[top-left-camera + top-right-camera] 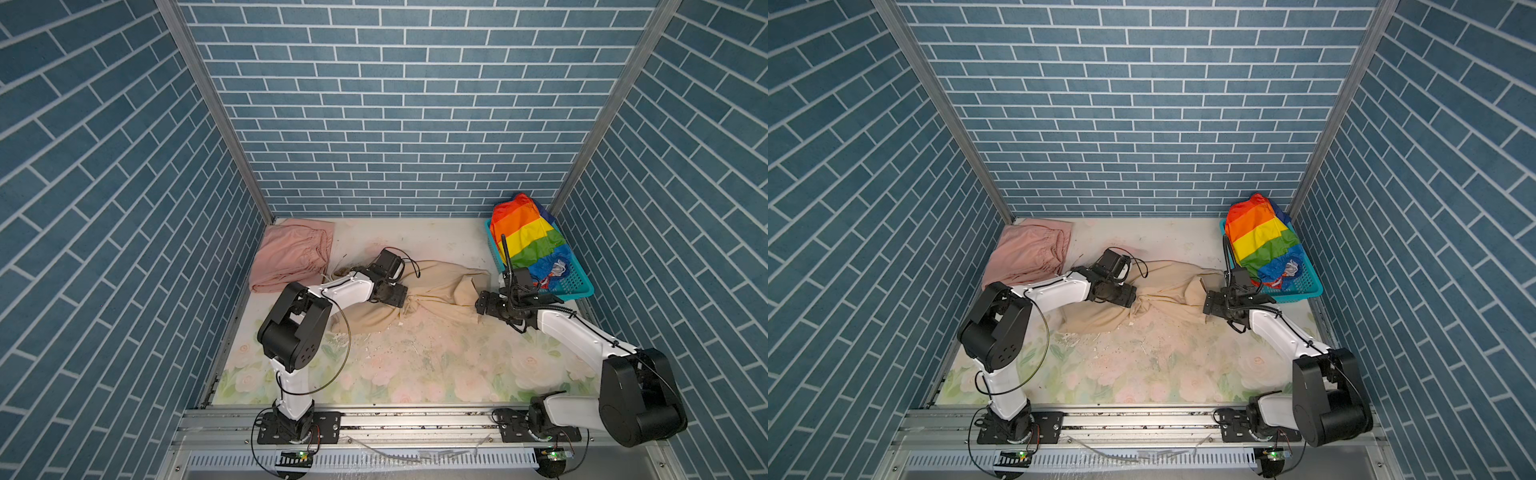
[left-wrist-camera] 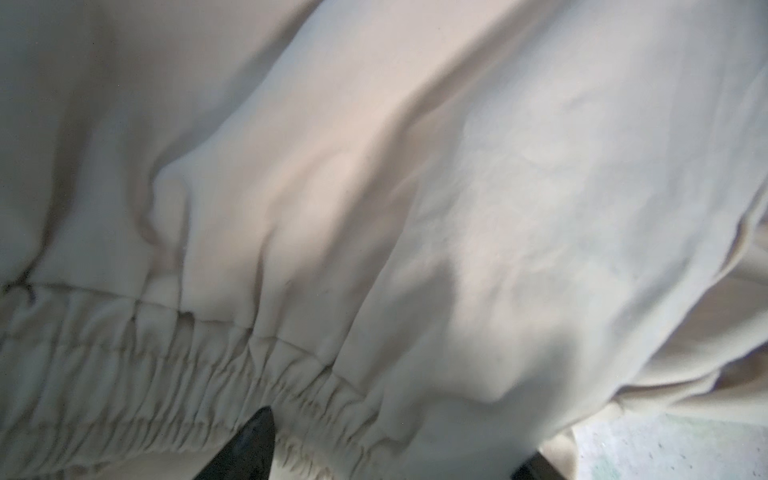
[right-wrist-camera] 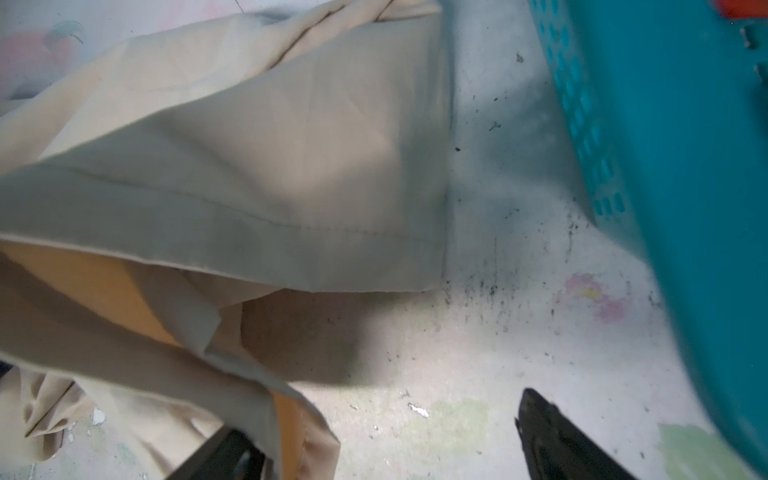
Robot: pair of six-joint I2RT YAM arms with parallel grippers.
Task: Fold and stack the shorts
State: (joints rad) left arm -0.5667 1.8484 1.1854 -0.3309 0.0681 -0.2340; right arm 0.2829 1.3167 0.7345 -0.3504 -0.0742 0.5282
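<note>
Pink shorts (image 1: 291, 257) appear folded. Beige shorts (image 1: 440, 286) lie crumpled beside basket (image 1: 575, 284), rainbow shorts (image 1: 524, 237) inside. Left hand (image 1: 399, 300) and right hand (image 1: 480, 305) are spread open.

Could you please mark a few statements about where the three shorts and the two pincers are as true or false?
1. The pink shorts lie folded in the far left corner of the table. True.
2. The rainbow shorts are spread flat on the table. False: they sit bunched in the teal basket.
3. The beige shorts lie crumpled in the middle of the table. True.
4. The right pincer is shut on the basket's rim. False: it is open, next to the beige shorts' leg hem.
5. The left pincer is over the pink shorts. False: it is open, down on the beige shorts' waistband.
</note>
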